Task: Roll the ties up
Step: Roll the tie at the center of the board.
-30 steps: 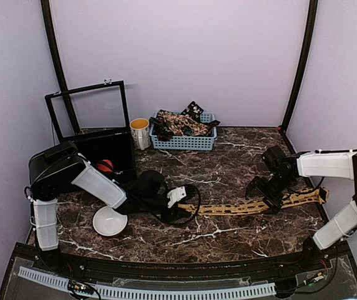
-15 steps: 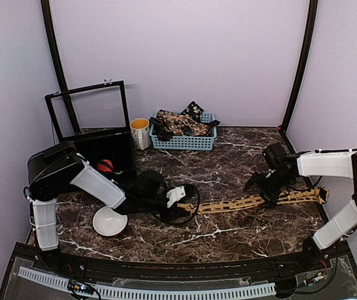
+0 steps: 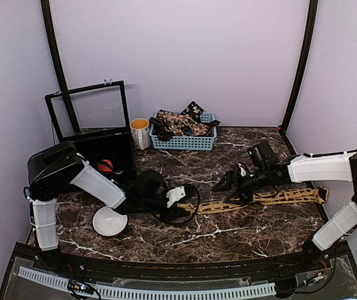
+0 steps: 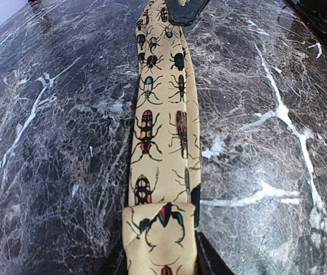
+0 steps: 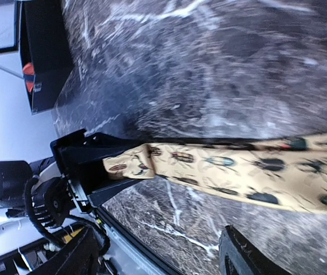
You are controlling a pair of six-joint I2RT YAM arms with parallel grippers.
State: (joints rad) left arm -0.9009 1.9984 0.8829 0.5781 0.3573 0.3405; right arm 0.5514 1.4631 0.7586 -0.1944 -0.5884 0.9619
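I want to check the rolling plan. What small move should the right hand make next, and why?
Probably lower the right hand and close it on the mustard-yellow beetle-print fabric tie, beside the left hand. That hand pinches the tie's folded end; the right one hovers open by the flat strip.

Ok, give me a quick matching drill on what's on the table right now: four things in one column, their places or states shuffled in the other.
Things
1. mustard tie
2. white bowl
3. blue basket
4. mug

Places or states
A. at the back wall, holding dark ties
B. flat across the table, one end pinched in the left claw
C. just left of the basket
D. front left, by the left arm

Pairs: 1-B, 2-D, 3-A, 4-C
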